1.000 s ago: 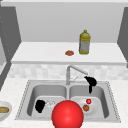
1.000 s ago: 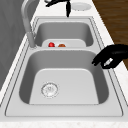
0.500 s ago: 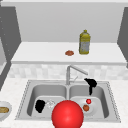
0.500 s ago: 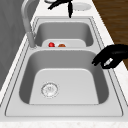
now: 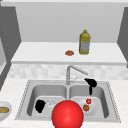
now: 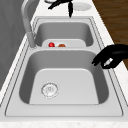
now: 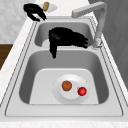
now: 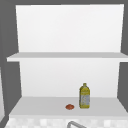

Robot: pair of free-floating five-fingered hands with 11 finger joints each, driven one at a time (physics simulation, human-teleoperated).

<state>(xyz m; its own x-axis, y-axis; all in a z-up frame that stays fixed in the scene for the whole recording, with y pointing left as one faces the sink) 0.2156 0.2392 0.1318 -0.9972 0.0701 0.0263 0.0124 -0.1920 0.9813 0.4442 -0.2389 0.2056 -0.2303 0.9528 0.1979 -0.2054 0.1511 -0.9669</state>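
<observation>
Right hand seemingly shifted slightly above plate

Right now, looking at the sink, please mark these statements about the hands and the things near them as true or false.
1. The right hand hangs above the right basin. True.
2. The plate in the right basin carries two small round things. True.
3. The yellow bottle stands inside the left basin. False: it stands on the shelf behind the sink.
4. The left hand holds the red fruit. False: the fruit lies on the plate.
</observation>
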